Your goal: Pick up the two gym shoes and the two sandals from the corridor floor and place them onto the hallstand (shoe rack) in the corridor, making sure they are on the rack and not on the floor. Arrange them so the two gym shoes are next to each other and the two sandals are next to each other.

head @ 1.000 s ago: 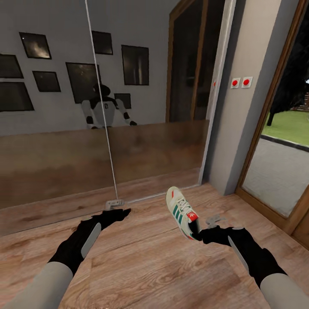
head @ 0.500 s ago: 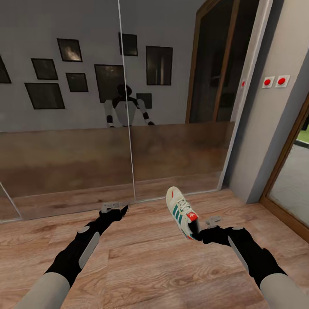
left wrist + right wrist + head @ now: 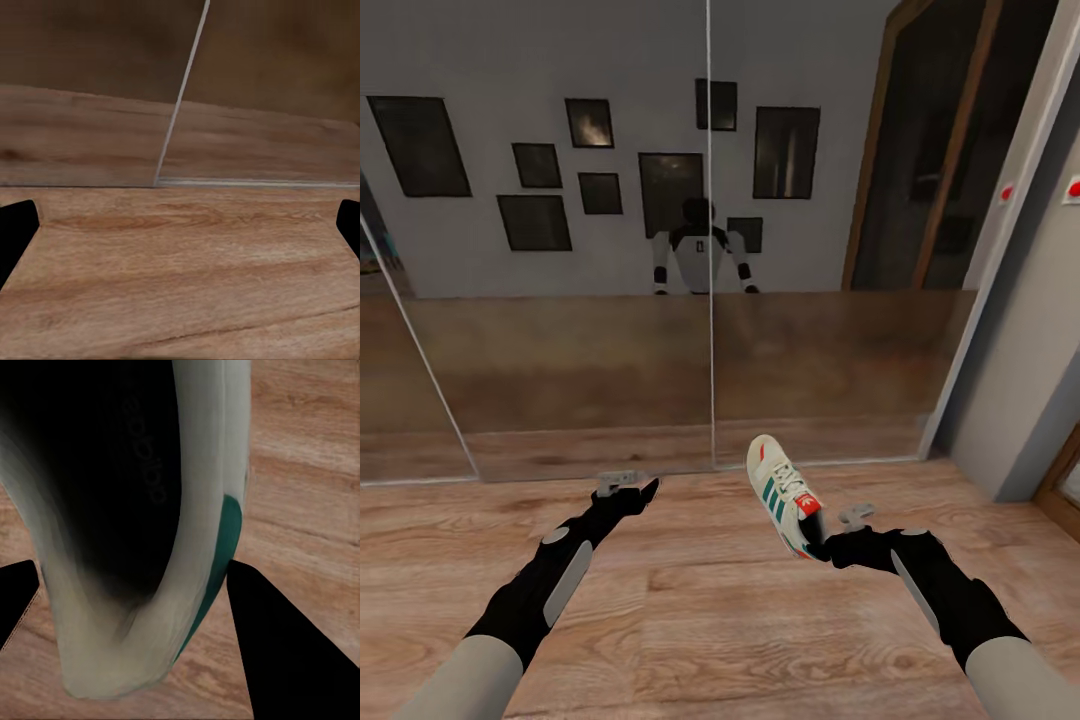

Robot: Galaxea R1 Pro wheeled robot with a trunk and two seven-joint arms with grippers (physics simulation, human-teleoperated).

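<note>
Right now the right end effector (image 3: 822, 549) grips one gym shoe (image 3: 784, 494) by its heel end, its fingers closed on the rim of the shoe's opening, so the shoe is held clear of the wooden floor (image 3: 710, 620). From the head view the shoe juts up and away from the end effector, toe pointing toward the mirrored wall (image 3: 660, 350), its white upper, green side stripes and red-orange tongue patch turned toward the camera. In the right wrist view the shoe (image 3: 135, 525) sits between the two dark fingertips (image 3: 292, 652), its dark inside and pale rim seen close up, with a green stripe against one finger. The left end effector (image 3: 628, 487) hangs empty above the floor, near the bottom edge of the mirror panels and well apart from the shoe; its fingertips (image 3: 15, 236) stand wide apart at the edges of the left wrist view, with bare floorboards (image 3: 180, 277) between them. The mirror reflects the robot (image 3: 698, 250) and a group of dark picture frames (image 3: 540, 190) on a grey wall.
</note>
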